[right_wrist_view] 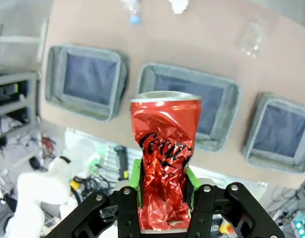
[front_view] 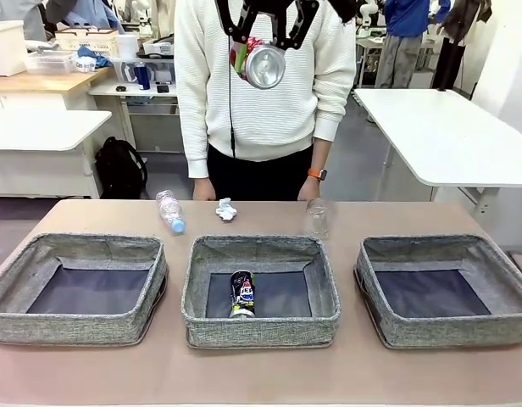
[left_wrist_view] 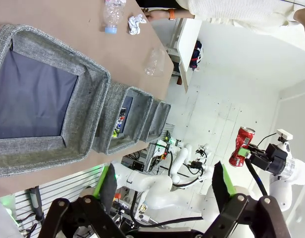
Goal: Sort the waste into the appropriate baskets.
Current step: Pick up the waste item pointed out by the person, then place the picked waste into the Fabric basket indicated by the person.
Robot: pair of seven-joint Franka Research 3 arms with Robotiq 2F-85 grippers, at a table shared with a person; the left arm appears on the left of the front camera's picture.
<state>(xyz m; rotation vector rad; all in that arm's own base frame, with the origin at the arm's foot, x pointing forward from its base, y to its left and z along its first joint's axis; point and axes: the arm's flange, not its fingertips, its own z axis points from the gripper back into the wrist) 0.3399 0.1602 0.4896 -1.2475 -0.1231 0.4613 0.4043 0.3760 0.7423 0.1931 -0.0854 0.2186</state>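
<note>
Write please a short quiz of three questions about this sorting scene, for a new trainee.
1. True or false: the right pincer is shut on the crushed red can.
2. Which basket holds the crushed dark can? A) left B) middle C) right
3. Name the three pieces of waste resting on the table beyond the baskets.
Key: 1. True. 2. B, the middle basket. 3. The clear plastic bottle, the crumpled paper wad and the clear plastic cup.
</note>
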